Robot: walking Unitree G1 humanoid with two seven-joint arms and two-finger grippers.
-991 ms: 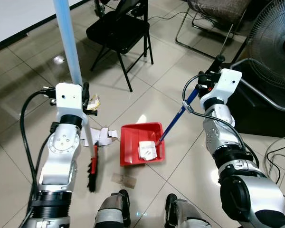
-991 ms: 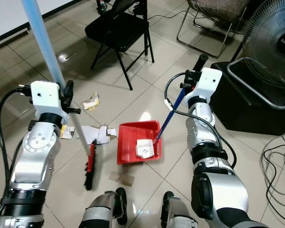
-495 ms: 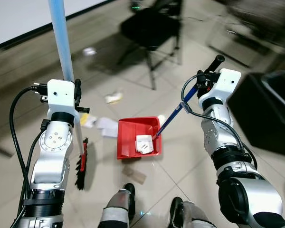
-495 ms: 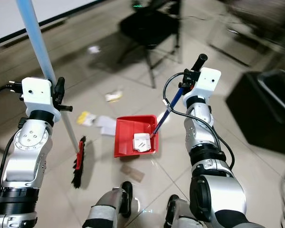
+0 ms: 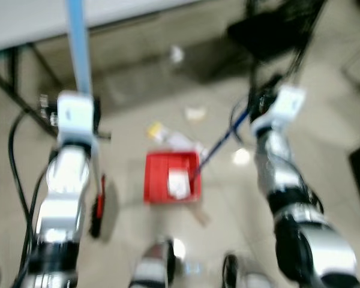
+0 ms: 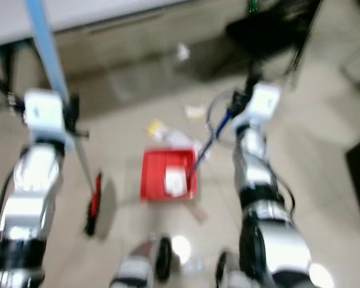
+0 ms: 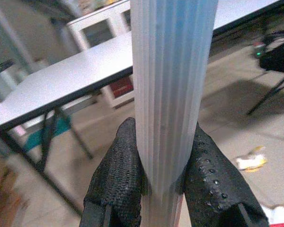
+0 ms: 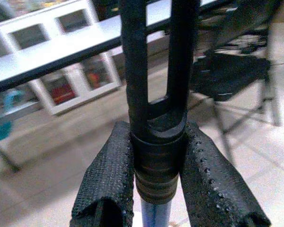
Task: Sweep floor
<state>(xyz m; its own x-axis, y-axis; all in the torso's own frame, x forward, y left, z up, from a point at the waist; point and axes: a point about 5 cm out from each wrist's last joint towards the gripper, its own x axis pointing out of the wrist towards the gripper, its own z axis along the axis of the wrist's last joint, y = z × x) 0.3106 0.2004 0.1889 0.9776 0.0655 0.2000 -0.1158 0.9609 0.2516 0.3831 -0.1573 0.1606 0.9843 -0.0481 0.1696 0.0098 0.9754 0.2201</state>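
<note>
Red plastic dustpan on tile holds white scrap. Left gripper pinches pale-blue ribbed broom pole; right gripper pinches black dustpan handle. Yellow-white litter just beyond dustpan: keep lip flat, sweep bristles toward it.

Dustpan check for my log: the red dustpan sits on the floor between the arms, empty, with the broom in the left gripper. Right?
Not empty: the left eye view shows white paper lying in the red dustpan. The rest holds; the left gripper grips the broom.
</note>
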